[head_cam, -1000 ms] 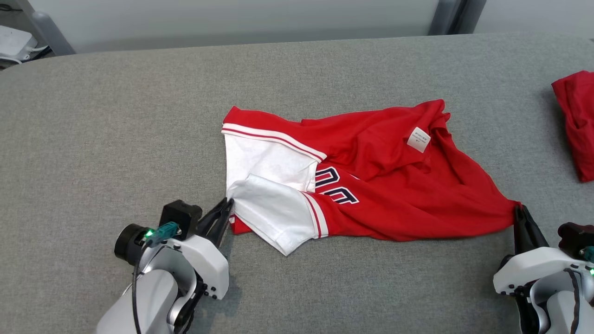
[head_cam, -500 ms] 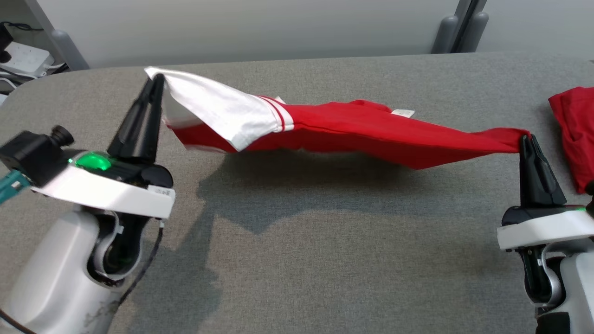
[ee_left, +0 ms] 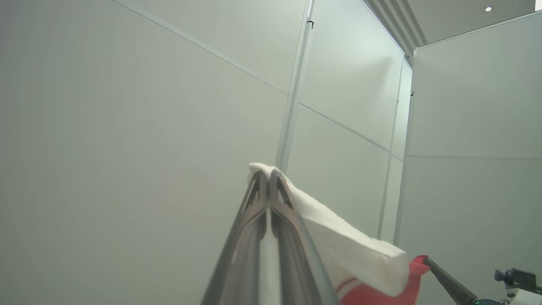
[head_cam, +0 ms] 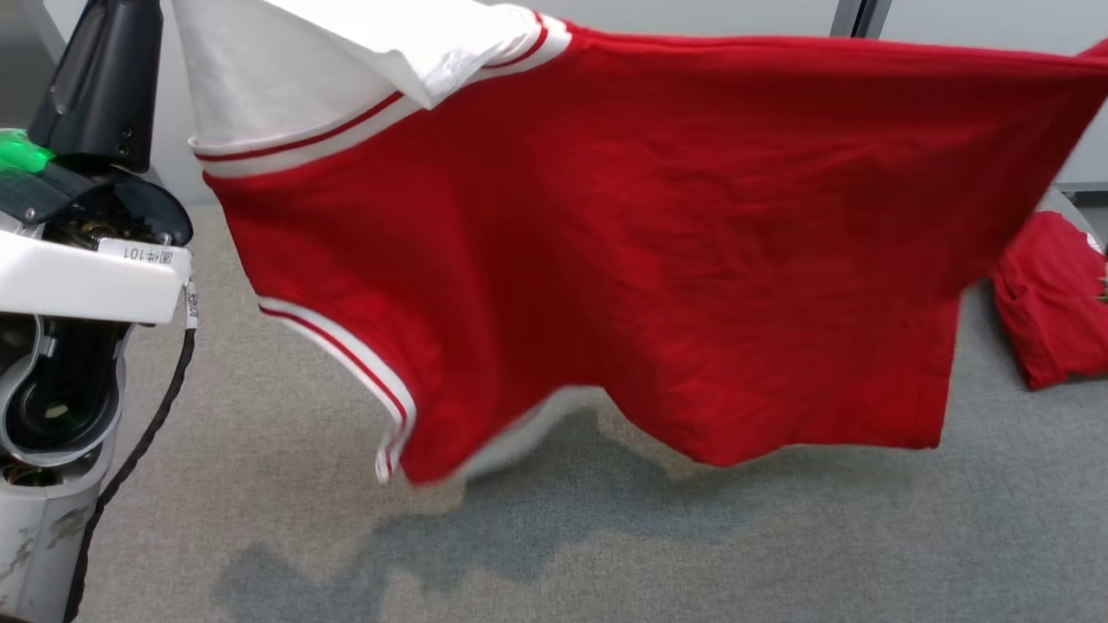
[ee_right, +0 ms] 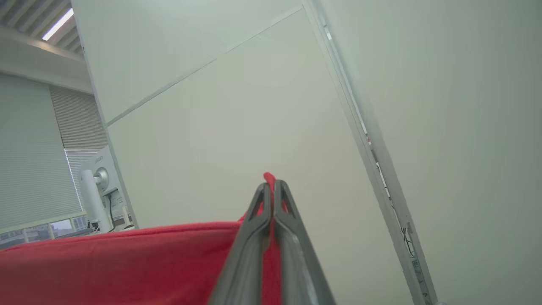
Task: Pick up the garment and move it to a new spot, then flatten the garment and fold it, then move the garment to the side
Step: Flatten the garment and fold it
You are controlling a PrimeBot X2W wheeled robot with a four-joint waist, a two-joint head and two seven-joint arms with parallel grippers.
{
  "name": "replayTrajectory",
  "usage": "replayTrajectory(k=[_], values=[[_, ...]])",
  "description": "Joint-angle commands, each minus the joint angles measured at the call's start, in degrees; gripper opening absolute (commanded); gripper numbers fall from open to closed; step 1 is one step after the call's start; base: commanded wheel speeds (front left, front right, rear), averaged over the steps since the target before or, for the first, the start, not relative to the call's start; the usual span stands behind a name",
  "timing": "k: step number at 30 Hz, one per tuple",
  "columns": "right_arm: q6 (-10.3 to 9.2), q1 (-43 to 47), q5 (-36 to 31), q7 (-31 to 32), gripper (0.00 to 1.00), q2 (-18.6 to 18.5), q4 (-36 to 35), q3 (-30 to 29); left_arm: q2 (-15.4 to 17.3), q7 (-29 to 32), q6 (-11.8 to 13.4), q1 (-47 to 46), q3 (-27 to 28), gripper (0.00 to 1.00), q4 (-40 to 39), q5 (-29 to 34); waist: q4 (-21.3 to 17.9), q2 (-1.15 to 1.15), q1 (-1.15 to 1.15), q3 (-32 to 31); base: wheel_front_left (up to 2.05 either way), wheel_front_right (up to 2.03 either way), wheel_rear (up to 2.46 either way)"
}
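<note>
The garment [head_cam: 606, 242], a red shirt with white sleeves and striped trim, hangs spread in the air above the grey table [head_cam: 260, 536], its lower hem clear of the surface. My left gripper [ee_left: 267, 180] is shut on a white sleeve edge [ee_left: 351, 250], and its dark fingers [head_cam: 104, 78] rise past the top left of the head view. My right gripper [ee_right: 271, 186] is shut on a red corner of the garment [ee_right: 127, 262]. Its thin fingers [ee_left: 444, 279] also show at the lower right of the left wrist view.
A second red cloth [head_cam: 1052, 303] lies bunched on the table at the right, behind the hanging garment's edge. Pale wall panels [ee_left: 127, 127] stand beyond the table. A monitor on a white stand [ee_right: 99, 178] shows in the right wrist view.
Both grippers have lifted the garment from the table high into the air, so it now hangs open between them. The head camera has shifted as well.
</note>
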Motion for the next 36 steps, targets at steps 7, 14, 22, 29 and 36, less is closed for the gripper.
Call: replayTrajectory(k=[7,14,22,29,36], values=[[0.0,-0.29,-2.88,2.44,0.0,-0.66,2.45,4.01,1.76,-0.15,-0.44,-1.21,-0.81,0.0,5.63,2.24,-0.19,0.0,0.0,2.55,0.0,0.0,0.0],[0.0,-5.03,-6.72,-7.94,0.0,1.12,10.71,7.32,-2.0,-12.12,-6.51,-7.13,-5.11,0.0,16.22,11.07,-0.34,0.0,0.0,6.21,0.0,0.0,0.0],[0.0,10.98,-8.52,-8.59,0.0,5.06,20.48,3.03,-2.82,-14.32,-6.97,2.46,-9.43,0.0,17.44,15.66,1.18,0.0,0.0,12.06,0.0,0.0,0.0],[0.0,13.79,-10.82,-8.62,1.0,10.23,24.59,0.75,-5.59,-15.16,-7.47,5.84,-8.12,0.0,19.59,17.57,0.76,0.0,0.0,13.86,0.0,0.0,0.0],[0.0,19.25,-15.75,-8.62,1.0,10.11,19.72,3.55,-7.77,-15.24,-8.01,6.85,-4.62,0.0,19.56,20.86,0.58,0.0,0.0,13.58,0.0,0.0,0.0]])
